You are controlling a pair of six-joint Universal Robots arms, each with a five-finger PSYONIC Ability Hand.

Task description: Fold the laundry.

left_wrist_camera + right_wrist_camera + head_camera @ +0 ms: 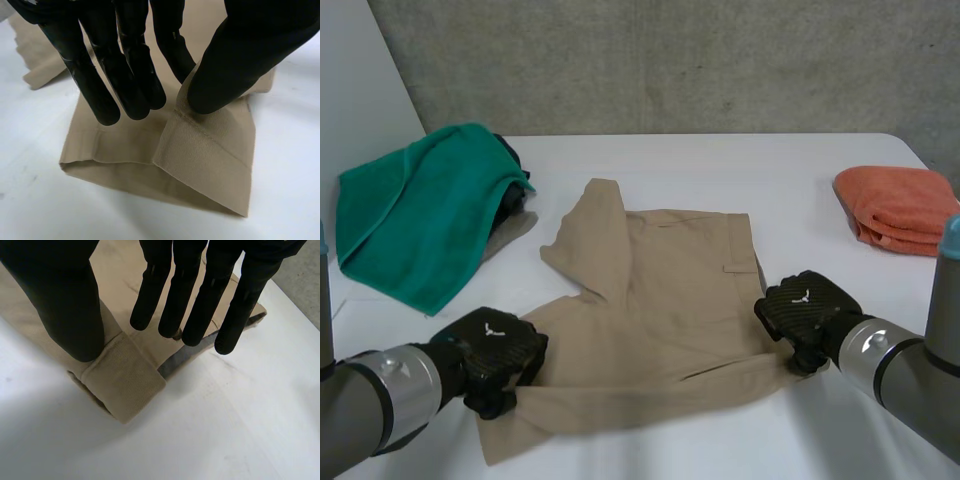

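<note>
a beige twill garment (660,300) lies spread on the white bench (720,165) at the centre of the head view, one part folded up toward the upper left. the left robot hand (495,355) is at the garment's lower-left hem, the thumb and straight fingers clamped on a raised fold. the right robot hand (805,312) is at the lower-right edge, pinching a turned-up corner. a green towel (410,220) sits at the left and a folded orange towel (895,205) at the right.
</note>
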